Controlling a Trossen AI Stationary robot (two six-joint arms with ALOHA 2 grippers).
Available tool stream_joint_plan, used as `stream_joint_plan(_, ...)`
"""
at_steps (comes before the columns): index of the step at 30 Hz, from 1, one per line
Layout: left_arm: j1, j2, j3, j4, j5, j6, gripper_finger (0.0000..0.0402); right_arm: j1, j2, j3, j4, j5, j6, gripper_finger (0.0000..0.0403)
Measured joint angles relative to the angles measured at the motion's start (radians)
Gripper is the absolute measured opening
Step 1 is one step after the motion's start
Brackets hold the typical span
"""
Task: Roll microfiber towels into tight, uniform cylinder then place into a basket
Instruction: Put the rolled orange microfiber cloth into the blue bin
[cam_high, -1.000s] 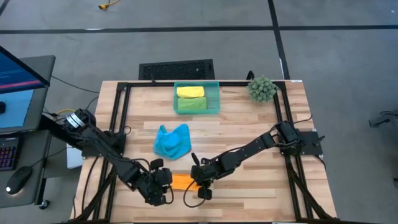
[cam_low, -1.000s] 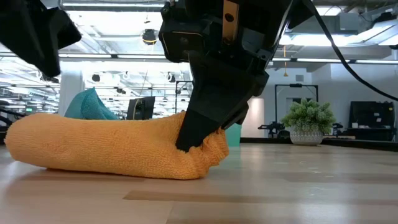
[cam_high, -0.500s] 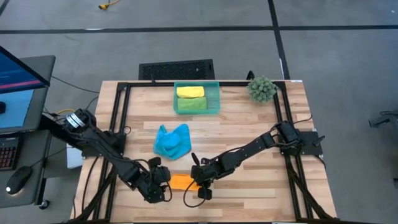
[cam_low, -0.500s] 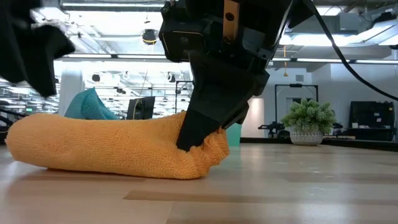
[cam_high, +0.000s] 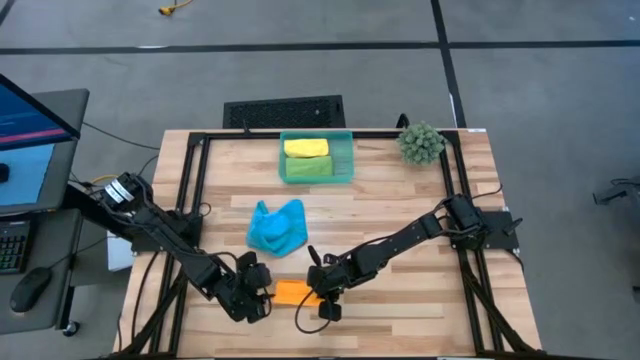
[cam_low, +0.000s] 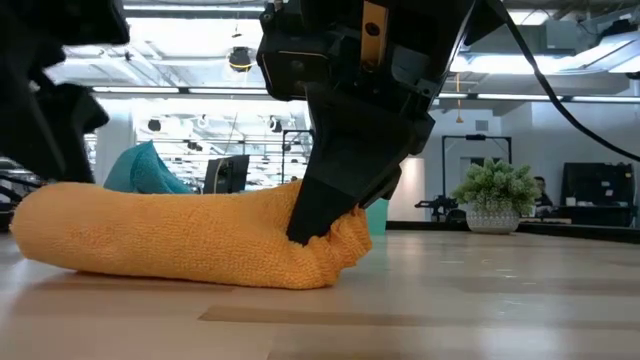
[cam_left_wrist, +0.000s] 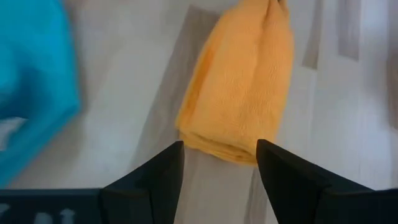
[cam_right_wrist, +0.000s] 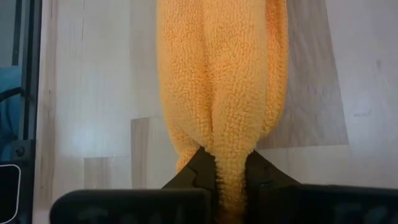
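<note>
Orange microfiber towel (cam_high: 291, 291), rolled into a loose log, lies flat on the wooden desk (cam_high: 400, 200) near its front edge, between the two arms. In the low view the roll (cam_low: 190, 240) rests lengthwise on the desk surface, one end pinched and slightly bunched.

Right end effector (cam_high: 322, 291): fingers together, clamped on the right-hand end of the orange towel. The right wrist view shows a narrow fold of the cloth (cam_right_wrist: 224, 93) squeezed between the two fingertips (cam_right_wrist: 196, 171), the rest of the roll extending away from them.

Left end effector (cam_high: 256, 297): fingers apart, just beside the left-hand end of the orange towel, not gripping it. The left wrist view shows the towel end (cam_left_wrist: 242, 93) lying beyond and between the spread fingers (cam_left_wrist: 165, 171), with desk visible around it.

Sky blue towel (cam_high: 276, 227): crumpled in a heap mid-desk, behind the orange roll and apart from it; its peak shows behind the roll in the low view (cam_low: 145, 170).

Translucent teal-green basket (cam_high: 347, 158): at the desk's back edge, centre. It holds the yellow towel (cam_high: 306, 147) at the rear and the bright green towel (cam_high: 308, 168) in front, both rolled, side by side and touching.

Spiky green plant ball (cam_high: 421, 143): back right corner of the desk, well apart from the basket.
</note>
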Motion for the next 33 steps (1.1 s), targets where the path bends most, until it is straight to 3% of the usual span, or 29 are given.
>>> stream_joint_plan(4, 0.004, -0.083, -0.01, -0.046, -0.04, -0.003, 0.0193, 0.001, 0.0, 0.0, 0.0, 0.0, 0.0, 0.0041)
stream_joint_plan(9, 0.005, -0.21, -0.091, 0.04, -0.05, -0.042, 0.0193, 0.005, 0.0, 0.0, -0.003, -0.002, 0.0, 0.0041)
stream_joint_plan(14, 0.027, -0.215, -0.257, 0.309, -0.049, -0.202, 0.0193, 0.005, 0.0, 0.0, -0.002, -0.002, 0.0, 0.0041)
stream_joint_plan(19, 0.022, -0.201, -0.34, 0.569, -0.046, -0.183, 0.0193, 0.005, 0.0, 0.0, -0.002, -0.002, 0.0, 0.0042)
stream_joint_plan(33, 0.023, -0.2, -0.346, 0.518, 0.003, -0.301, 0.0199, 0.005, 0.0, 0.0, 0.0, -0.001, 0.007, 0.0042)
